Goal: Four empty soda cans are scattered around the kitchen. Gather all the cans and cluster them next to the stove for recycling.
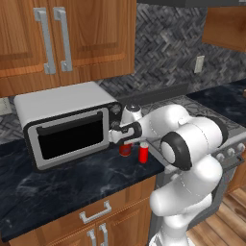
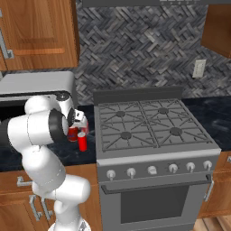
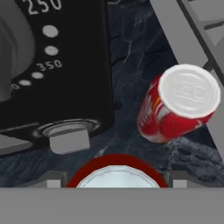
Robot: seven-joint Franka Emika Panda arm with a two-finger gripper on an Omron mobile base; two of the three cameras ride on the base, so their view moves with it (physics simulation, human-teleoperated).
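Black countertop (image 1: 72, 182), two cans beside stove (image 2: 153, 126), hand view reveals toaster-oven dial (image 3: 17, 48)

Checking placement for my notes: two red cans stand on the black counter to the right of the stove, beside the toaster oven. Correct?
Not quite: the two red cans stand on the black counter left of the stove, beside the toaster oven, as the right base view shows.

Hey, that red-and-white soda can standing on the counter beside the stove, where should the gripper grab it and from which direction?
Grip the red-and-white can across its round side wall, just below the silver top, coming straight down from above. It stands upright, so the body offers two opposite curved faces. The toaster oven crowds one side, the stove edge another, and a plain red can sits close by under the gripper, so a side approach looks tight.
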